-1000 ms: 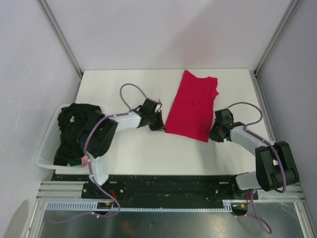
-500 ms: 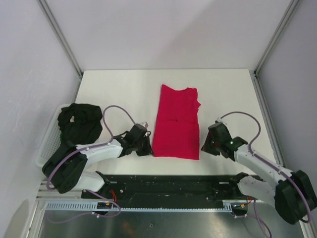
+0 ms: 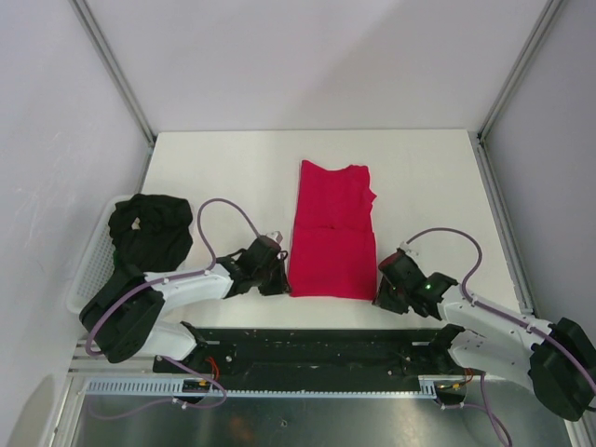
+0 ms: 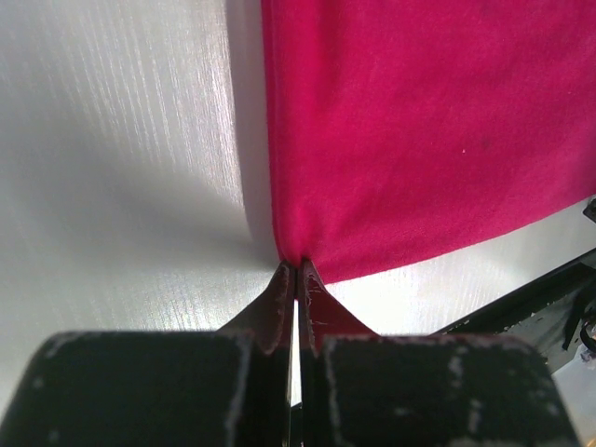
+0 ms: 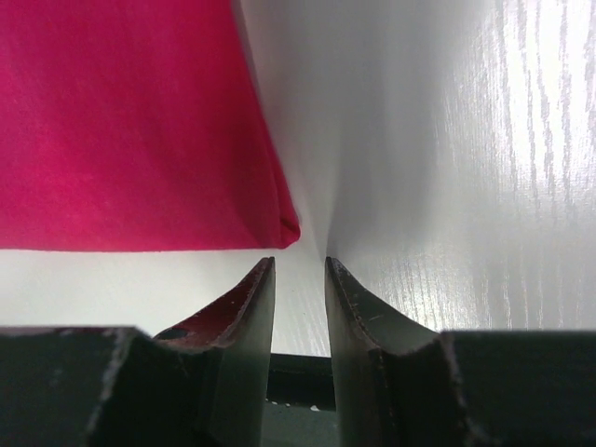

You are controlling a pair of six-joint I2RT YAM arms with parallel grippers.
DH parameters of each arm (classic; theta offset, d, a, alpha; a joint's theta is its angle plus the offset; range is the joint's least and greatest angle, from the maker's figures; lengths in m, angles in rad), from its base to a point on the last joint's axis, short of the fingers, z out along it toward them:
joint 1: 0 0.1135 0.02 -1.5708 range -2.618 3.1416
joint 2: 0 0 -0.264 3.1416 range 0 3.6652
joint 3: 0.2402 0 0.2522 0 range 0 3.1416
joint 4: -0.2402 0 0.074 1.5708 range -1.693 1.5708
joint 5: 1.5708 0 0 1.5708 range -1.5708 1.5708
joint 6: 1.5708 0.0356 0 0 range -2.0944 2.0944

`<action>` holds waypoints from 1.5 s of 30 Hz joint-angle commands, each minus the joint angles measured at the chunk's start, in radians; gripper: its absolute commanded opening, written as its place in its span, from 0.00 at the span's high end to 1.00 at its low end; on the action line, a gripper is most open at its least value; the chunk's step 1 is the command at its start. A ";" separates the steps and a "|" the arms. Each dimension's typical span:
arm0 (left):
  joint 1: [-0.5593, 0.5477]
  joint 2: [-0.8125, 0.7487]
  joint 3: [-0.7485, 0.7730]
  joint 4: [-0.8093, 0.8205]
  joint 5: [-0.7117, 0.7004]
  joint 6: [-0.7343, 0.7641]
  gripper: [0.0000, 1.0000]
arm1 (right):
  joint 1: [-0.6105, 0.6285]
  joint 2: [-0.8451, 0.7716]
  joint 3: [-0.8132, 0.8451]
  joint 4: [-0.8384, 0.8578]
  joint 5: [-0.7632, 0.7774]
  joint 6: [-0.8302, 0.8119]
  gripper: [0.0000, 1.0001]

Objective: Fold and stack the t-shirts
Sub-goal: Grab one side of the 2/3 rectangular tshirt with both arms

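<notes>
Crimson t-shirt [image 3: 332,233], folded, lies on the tabletop [image 3: 214,168]; overhead view hides both grips. Wrist views resolve them: left tool [image 4: 296,270] clenched on the shirt's near-left corner, right tool [image 5: 300,264] released just beside its near-right corner.

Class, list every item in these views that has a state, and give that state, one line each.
red t-shirt: folded, flat on the table
dark t-shirt: crumpled in the basket
basket: holds the dark t-shirt
left gripper: shut on the red t-shirt's corner
right gripper: open, just short of the shirt's other near corner
</notes>
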 commanded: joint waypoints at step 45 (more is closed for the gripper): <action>-0.134 -0.179 -0.039 -0.069 0.035 -0.004 1.00 | 0.100 -0.240 0.053 -0.213 0.084 0.062 1.00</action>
